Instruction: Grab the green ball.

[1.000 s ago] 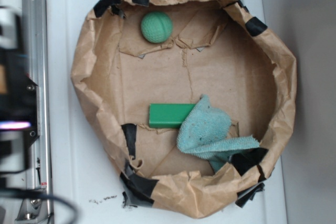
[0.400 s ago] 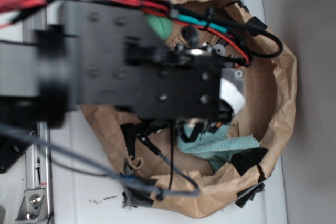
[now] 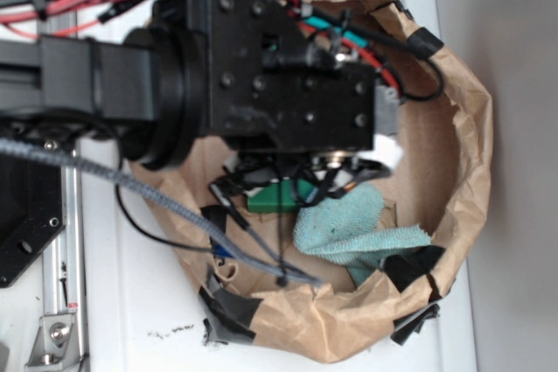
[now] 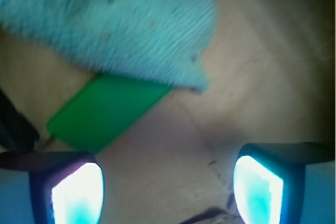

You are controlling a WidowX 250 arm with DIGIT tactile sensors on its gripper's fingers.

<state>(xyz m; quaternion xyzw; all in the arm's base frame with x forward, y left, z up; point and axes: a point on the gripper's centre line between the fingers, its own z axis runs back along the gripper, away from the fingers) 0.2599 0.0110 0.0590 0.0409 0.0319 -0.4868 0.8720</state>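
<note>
Brown paper basin now filled by arm | gripper spread wide, empty, over green block and cloth | green ball hidden beneath arm, not yet reached

The ball is out of sight right now. In the exterior view the black arm blocks much of the scene, and the wrist view catches no ball, just brown paper between the jaws. Its look, pose and spot can't be told.
</note>
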